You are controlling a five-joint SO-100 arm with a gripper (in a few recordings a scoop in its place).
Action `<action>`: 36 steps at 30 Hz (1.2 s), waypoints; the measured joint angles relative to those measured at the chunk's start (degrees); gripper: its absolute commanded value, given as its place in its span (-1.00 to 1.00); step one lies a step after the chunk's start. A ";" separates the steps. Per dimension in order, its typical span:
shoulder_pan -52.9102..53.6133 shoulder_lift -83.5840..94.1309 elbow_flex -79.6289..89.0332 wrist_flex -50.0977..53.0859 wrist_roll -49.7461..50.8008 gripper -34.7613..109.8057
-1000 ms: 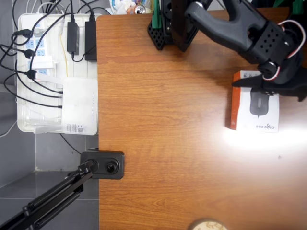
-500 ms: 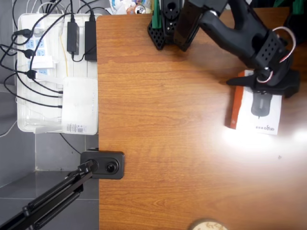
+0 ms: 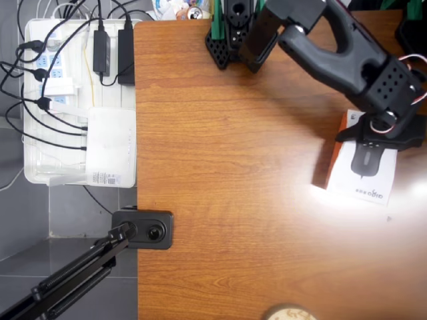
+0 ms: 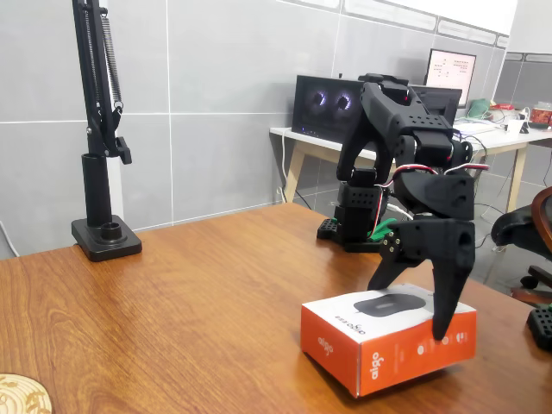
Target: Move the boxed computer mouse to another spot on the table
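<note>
The boxed computer mouse [image 3: 363, 179] is a flat white box with a dark mouse pictured on top and orange-red sides. It sits at the right side of the brown wood-grain table [image 3: 233, 167], turned slightly askew. In the fixed view the box [image 4: 379, 360] is at the right, about midway from front to back. My black gripper [image 3: 378, 143] comes down over its far end. In the fixed view my gripper [image 4: 410, 310] has one finger on each long side of the box and is shut on it. Whether the box rests on the wood or is slightly raised, I cannot tell.
Off the table's left edge, a white tray [image 3: 40, 170] holds power strips, cables and a white router-like device [image 3: 110, 147]. A black camera clamp [image 3: 143, 230] grips the left edge. The arm's base [image 3: 233, 33] stands at the back. A round coaster [image 3: 288, 313] lies at the front edge.
My gripper has moved to the right with the box between its fingers. The box has shifted right and turned clockwise in the overhead view.
</note>
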 measured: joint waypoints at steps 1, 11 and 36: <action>1.23 -0.79 -2.72 0.26 0.26 -0.52; 22.76 -1.85 -38.85 0.62 9.32 -0.51; 68.29 52.73 38.41 3.96 -13.80 -0.51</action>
